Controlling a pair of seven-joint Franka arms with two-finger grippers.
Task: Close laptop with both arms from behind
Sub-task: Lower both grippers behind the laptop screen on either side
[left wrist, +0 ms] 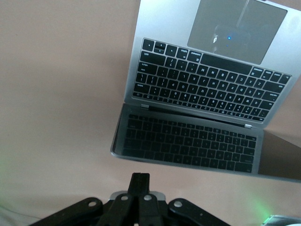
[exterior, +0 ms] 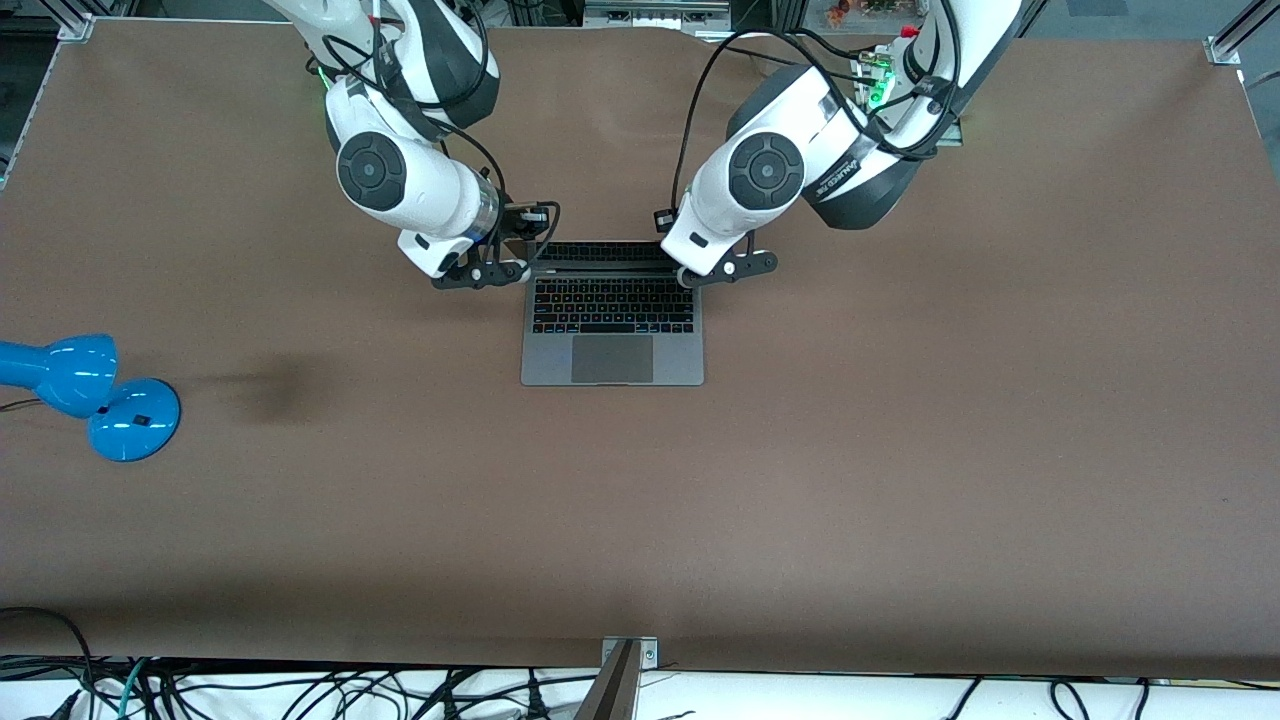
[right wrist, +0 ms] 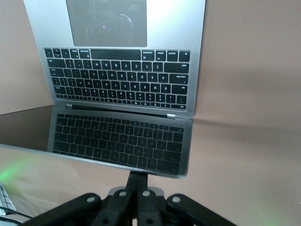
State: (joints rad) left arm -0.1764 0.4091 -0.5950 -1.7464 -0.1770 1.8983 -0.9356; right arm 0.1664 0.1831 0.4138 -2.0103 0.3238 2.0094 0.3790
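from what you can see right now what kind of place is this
Most likely a robotics lab bench, not a home or office. Two white robot arms, the left arm and the right arm, reach over an open laptop on a brown table with metal frame corners, and loose cables trail along its edge.

In the front view the laptop (exterior: 612,330) shows its keyboard and trackpad, but its screen is seen nearly edge-on, its upper corners hidden by the arms. The left claw (exterior: 728,268) and right claw (exterior: 482,274) are masked there by their own wrists. In each wrist view the claw (left wrist: 140,197) (right wrist: 137,193) is cut by the picture's edge. The screen's outer corner runs out of both wrist views. The blue lamp (exterior: 85,392) on the bench (exterior: 900,450) is cut by the picture's edge.
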